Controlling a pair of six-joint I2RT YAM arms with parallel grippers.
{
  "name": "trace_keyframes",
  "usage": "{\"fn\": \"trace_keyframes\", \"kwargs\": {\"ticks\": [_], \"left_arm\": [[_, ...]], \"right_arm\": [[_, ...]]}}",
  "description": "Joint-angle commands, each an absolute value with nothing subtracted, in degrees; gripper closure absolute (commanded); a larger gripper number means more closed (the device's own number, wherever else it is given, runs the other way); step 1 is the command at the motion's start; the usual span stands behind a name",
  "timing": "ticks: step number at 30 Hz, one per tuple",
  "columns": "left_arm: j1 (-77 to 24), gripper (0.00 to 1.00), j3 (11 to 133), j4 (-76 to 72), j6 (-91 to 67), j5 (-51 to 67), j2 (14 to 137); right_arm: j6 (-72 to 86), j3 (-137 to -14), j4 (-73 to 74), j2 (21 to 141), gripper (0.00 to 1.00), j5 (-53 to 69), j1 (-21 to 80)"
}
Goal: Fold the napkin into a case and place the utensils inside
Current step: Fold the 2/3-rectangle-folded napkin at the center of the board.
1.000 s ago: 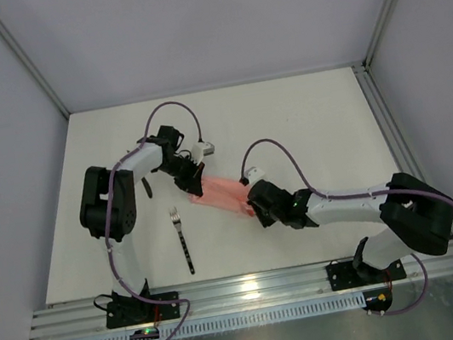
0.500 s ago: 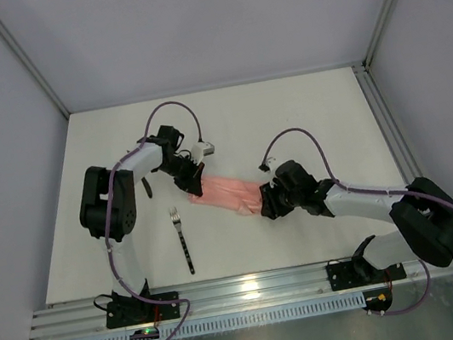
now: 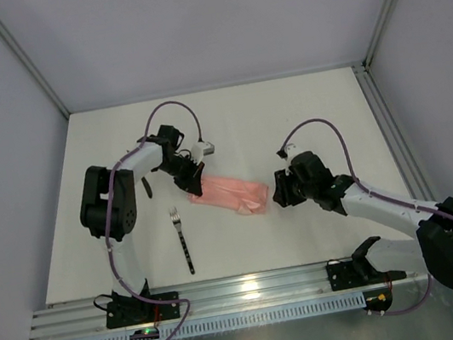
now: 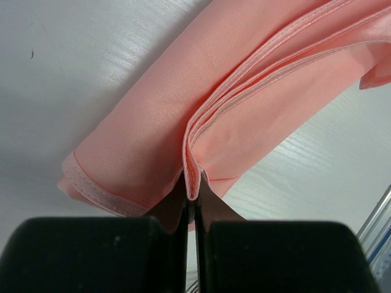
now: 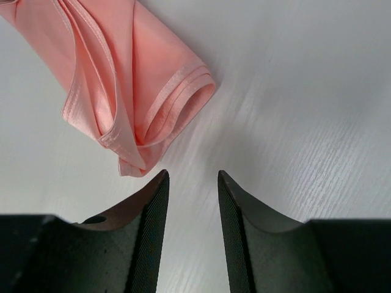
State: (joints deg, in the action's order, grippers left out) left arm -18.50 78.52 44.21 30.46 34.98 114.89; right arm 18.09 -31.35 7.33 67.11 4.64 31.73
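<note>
The pale-pink napkin (image 3: 232,192) lies folded into a narrow oblong case on the white table. My left gripper (image 3: 194,186) is shut on the hemmed layers at its left end (image 4: 193,183). My right gripper (image 3: 279,193) is open and empty, just right of the case's right end (image 5: 146,116), not touching it. The fork (image 3: 182,235) lies below and left of the case, tines pointing away. A slim dark piece, likely the knife (image 3: 148,187), lies beside the left arm, mostly hidden.
The white table (image 3: 304,114) has its metal rail (image 3: 254,289) along the near edge. Grey walls and a frame post (image 3: 382,119) bound the right side.
My right gripper has let go of the case's right end and drawn back to the right. The cloth now lies flat. The left gripper has stayed shut on the left end.
</note>
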Motion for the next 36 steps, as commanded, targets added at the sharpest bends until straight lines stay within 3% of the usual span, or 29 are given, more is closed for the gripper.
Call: {"fn": "trace_keyframes", "kwargs": {"ticks": [1,5,9,11,19,36], "left_arm": [[-18.2,1.0,79.7,44.3,31.3,33.7,116.2],[-18.1,1.0,79.5,43.9,31.0,34.0,116.0],[-18.1,1.0,79.3,43.8,30.8,34.4,116.0],[-18.1,1.0,79.3,43.8,30.7,34.2,116.0],[-18.1,1.0,79.3,43.8,30.8,33.7,115.8],[-18.1,1.0,79.5,43.9,30.8,33.9,115.6]], "right_arm": [[16.8,-33.9,9.8,64.6,0.59,2.3,33.4],[18.7,-37.1,13.2,61.0,0.6,-14.6,47.8],[29.4,-43.7,19.6,65.6,0.6,-33.6,59.9],[30.8,-45.7,19.4,71.6,0.54,-39.4,63.5],[28.5,-64.9,24.2,98.5,0.49,-44.4,70.9],[30.8,-73.4,31.7,112.1,0.5,-51.8,70.9]]}}
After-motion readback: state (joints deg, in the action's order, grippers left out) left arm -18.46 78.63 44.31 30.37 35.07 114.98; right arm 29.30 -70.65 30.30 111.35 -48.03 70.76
